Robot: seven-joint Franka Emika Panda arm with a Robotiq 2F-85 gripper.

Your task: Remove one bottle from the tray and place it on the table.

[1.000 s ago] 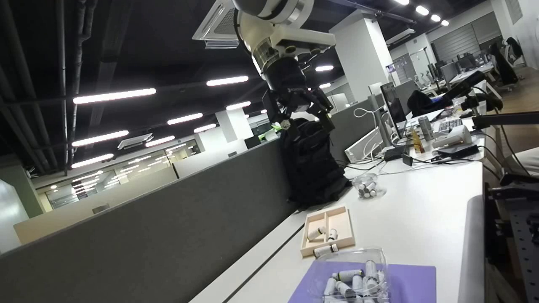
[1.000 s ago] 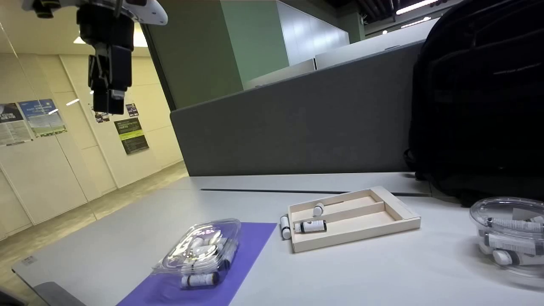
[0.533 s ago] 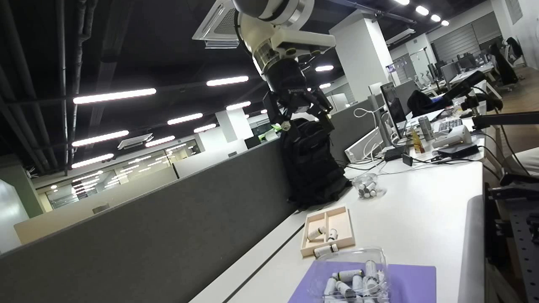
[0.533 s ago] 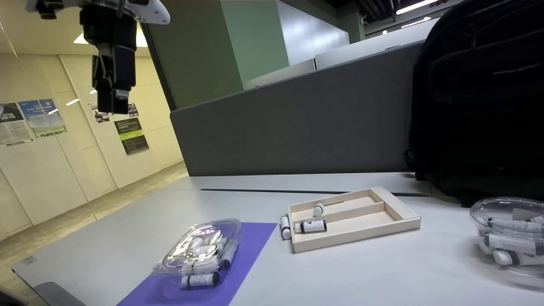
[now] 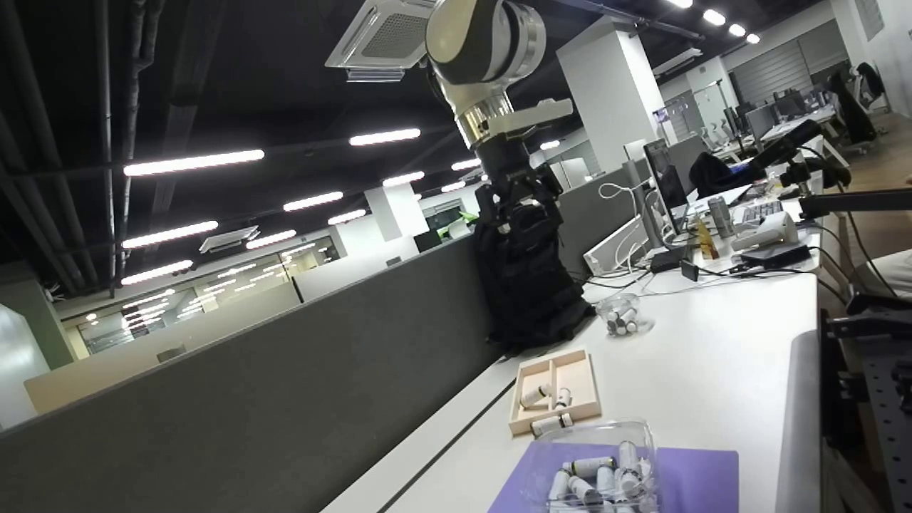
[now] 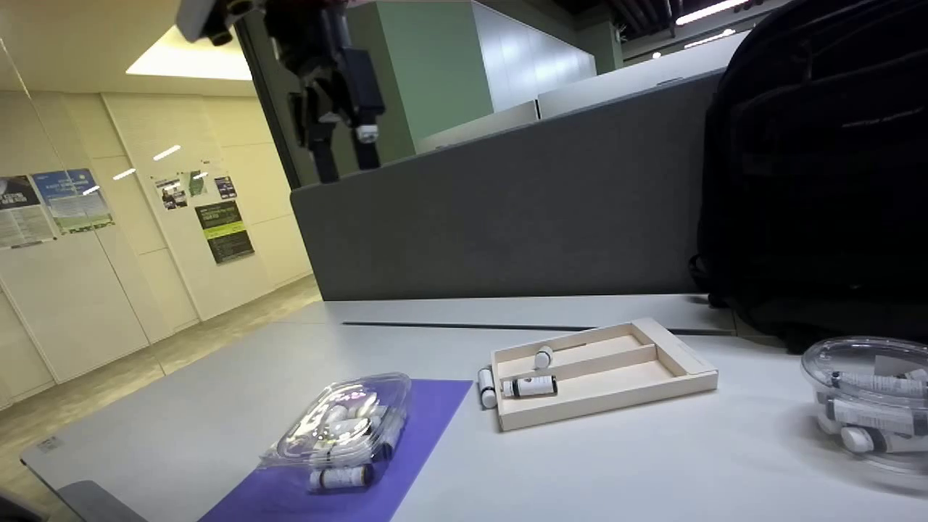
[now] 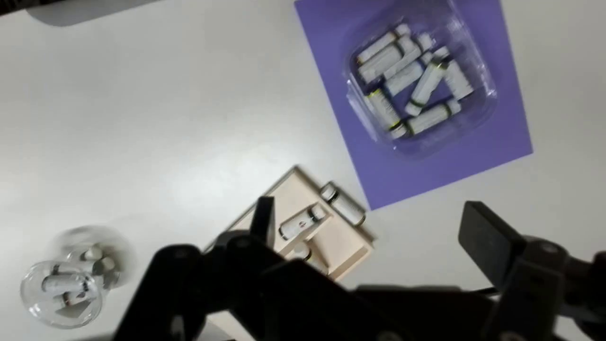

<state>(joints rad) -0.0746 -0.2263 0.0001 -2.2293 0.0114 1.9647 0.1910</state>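
Note:
The light wooden tray (image 6: 609, 407) has two compartments and lies on the white table (image 6: 594, 464). A small white bottle (image 6: 535, 386) lies in its near compartment and another bottle (image 6: 544, 357) in its far one. A third bottle (image 6: 486, 388) lies on the table against the tray's outer short side. In the wrist view the tray (image 7: 341, 239) is low in the middle, and the left finger covers part of it. My gripper (image 7: 374, 227) is open and empty. In both exterior views the gripper (image 6: 348, 165) (image 5: 527, 219) is high above the table, pointing down.
A clear box (image 6: 397, 391) of several bottles sits on a purple sheet (image 6: 435, 420) beside the tray. A clear round tub (image 6: 863, 355) of bottles stands on the tray's other side. A grey partition (image 6: 507, 232) and a black backpack (image 6: 819, 181) stand behind.
The arm has shifted and turned. In an exterior view the gripper has moved right, its two fingers now showing apart. The tray and bottles have not moved.

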